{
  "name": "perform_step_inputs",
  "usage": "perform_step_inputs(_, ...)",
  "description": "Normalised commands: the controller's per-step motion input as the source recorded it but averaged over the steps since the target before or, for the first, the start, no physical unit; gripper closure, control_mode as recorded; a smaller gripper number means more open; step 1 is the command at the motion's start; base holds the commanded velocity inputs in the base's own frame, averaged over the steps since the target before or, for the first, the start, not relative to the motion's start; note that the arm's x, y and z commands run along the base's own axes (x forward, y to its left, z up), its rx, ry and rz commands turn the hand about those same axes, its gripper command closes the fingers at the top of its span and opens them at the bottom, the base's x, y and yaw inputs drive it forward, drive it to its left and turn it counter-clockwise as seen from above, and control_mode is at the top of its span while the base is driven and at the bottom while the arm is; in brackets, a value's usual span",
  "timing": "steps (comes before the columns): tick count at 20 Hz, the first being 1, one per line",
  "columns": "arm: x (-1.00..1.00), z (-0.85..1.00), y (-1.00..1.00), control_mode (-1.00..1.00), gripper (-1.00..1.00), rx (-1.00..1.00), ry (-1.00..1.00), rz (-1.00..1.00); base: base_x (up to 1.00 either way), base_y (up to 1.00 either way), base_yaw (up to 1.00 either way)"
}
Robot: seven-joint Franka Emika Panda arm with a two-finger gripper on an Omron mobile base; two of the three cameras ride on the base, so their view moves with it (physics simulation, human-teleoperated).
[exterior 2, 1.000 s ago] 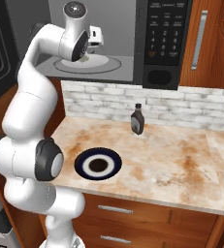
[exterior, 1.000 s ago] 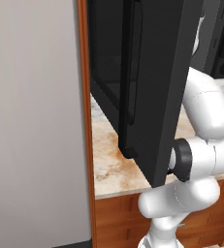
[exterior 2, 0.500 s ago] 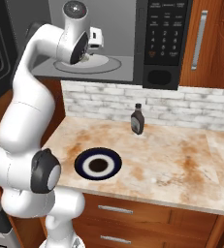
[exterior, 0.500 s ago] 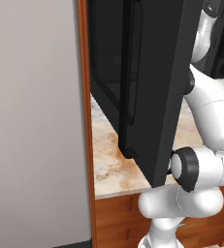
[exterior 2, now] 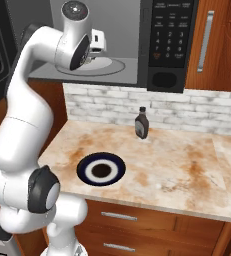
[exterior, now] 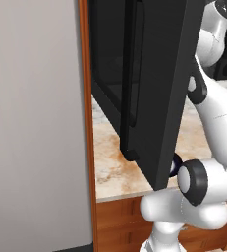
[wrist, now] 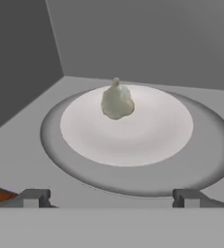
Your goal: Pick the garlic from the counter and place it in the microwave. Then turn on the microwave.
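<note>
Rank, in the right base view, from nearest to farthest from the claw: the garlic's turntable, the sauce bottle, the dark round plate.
1. Pale round glass turntable inside the black microwave, right beside the open claw.
2. Small dark sauce bottle, below, by the brick wall.
3. Dark blue round plate, lowest, near the counter's front edge.

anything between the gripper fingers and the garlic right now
Nothing: in the hand view, only bare turntable plate separates the open gripper from the garlic.

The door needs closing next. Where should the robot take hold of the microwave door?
Grip the vertical handle on the open door, coming from its outer face; the long raised bar suits the open end effector. Pushing the flat panel may also work.
</note>
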Motion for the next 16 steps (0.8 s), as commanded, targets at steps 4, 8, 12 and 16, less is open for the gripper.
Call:
perform_step_inputs(4,-0.33,0.03,-0.1,-1.0,-1.0,0.0,0.0,0.0,0.0,0.0,0.0)
perform_step_inputs(8,-0.37,0.02,-0.08,-1.0,-1.0,0.0,0.0,0.0,0.0,0.0,0.0)
perform_step_inputs(12,-0.36,0.02,-0.04,-1.0,-1.0,0.0,0.0,0.0,0.0,0.0,0.0)
perform_step_inputs(16,-0.35,0.05,0.0,-1.0,-1.0,0.0,0.0,0.0,0.0,0.0,0.0)
